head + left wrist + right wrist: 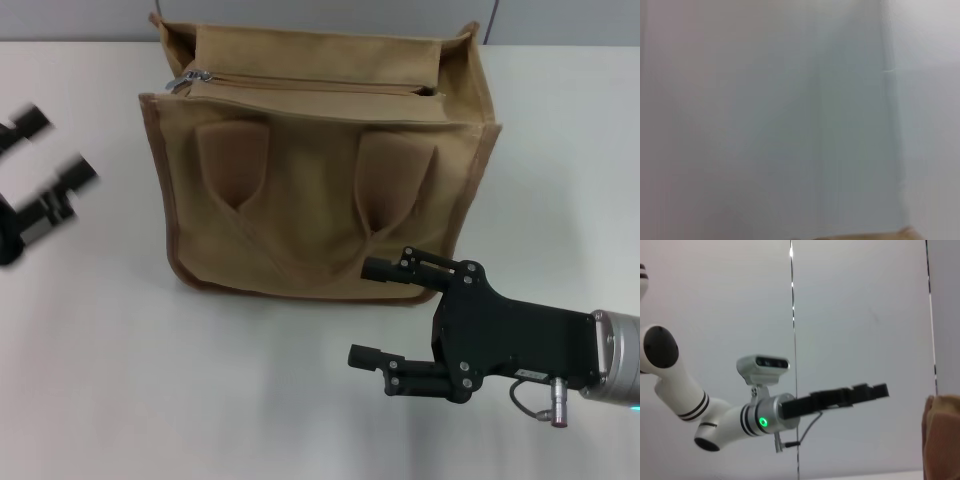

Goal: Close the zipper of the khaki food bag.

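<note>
Sitting upright at the middle of the white table (100, 380), the khaki food bag (320, 200) faced the head camera with its two looped handles (300, 215) hanging down the front panel, brown piping tracing the edges. Across the top panel ran the zipper (310, 84), and its small silver pull (188, 78) sat at the end toward the robot's left, up by the back corner; the far right end of the line showed a small dark gap near the corner. Over on the left, the left gripper (45, 165) hovered above the table, well apart from the bag's left side, its two black fingers spread with clear space between them and nothing held. In the right wrist view that same arm appeared farther off, white links, a green light glowing on the wrist and the black fingers pointing toward a sliver of tan canvas at the frame's edge. Down in front, the right gripper (372, 312) lay low near the bag's front lower right corner, fingers spread wide, the upper finger (395, 269) just overlapping the bag's bottom edge in the head view, the lower one out over bare table. Its jaws gripped nothing. The left wrist view gave only a pale blur with a scrap of tan at the bottom.
</note>
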